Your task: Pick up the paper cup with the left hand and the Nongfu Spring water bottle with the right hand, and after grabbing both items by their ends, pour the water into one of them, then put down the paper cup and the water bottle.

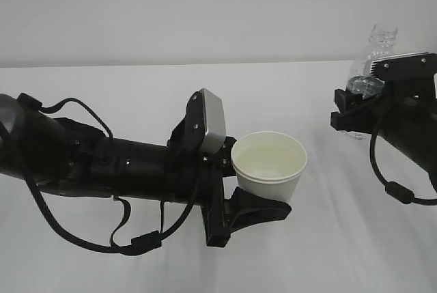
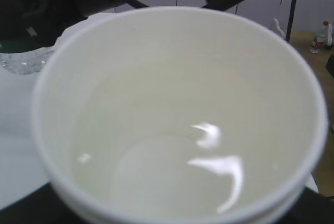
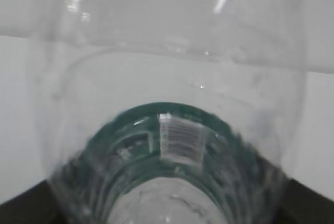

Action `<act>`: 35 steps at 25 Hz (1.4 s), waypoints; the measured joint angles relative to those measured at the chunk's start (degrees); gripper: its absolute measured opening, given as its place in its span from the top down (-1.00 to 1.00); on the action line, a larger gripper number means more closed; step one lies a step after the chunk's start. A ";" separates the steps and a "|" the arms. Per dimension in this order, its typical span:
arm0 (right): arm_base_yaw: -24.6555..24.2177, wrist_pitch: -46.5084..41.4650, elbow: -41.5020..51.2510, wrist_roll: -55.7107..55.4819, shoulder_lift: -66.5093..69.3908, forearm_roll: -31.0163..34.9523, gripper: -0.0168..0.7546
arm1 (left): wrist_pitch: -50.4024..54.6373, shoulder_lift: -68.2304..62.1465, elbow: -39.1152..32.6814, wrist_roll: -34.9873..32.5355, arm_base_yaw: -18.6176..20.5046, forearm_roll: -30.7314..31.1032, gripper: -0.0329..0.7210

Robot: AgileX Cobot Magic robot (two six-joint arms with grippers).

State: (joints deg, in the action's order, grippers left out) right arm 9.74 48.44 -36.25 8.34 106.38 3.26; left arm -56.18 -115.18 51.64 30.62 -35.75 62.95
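Note:
The white paper cup is held upright above the table, with my left gripper shut on its lower part; one black finger wraps under it. Clear water lies in the cup, glinting, well below the rim. At the far right my right gripper is shut on the Nongfu Spring water bottle, which stands upright with its capless neck on top. In the right wrist view the bottle fills the frame, green label band low. Both grippers' fingertips are mostly hidden in the wrist views.
The white table spreads beneath both arms, with a pale wall behind. Loose black cables hang under the left arm. The left wrist view shows the bottle's base and the right arm beyond the cup.

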 joint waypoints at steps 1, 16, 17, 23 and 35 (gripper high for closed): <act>0.00 0.00 0.00 0.00 0.18 0.13 -0.29 | 0.00 0.00 0.00 0.00 0.00 0.00 -0.37; 0.00 0.09 -0.13 -0.23 4.49 0.68 -0.30 | 0.00 0.00 0.00 0.00 0.00 -0.10 -0.37; 0.00 0.09 -0.13 -0.23 4.49 0.68 -0.29 | 0.00 0.00 0.00 0.00 0.00 -0.10 -0.37; 0.00 0.09 -0.13 -0.42 4.49 0.68 -0.29 | 0.00 0.00 0.00 -0.45 0.00 -1.66 -0.37; 0.00 0.21 -0.13 -0.47 4.49 0.68 -0.29 | 3.60 0.00 -0.12 -6.05 0.00 -12.48 -0.37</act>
State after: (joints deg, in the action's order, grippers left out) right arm 9.74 48.65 -36.38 7.87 110.87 3.94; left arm -52.58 -115.18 51.51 24.57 -35.75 50.46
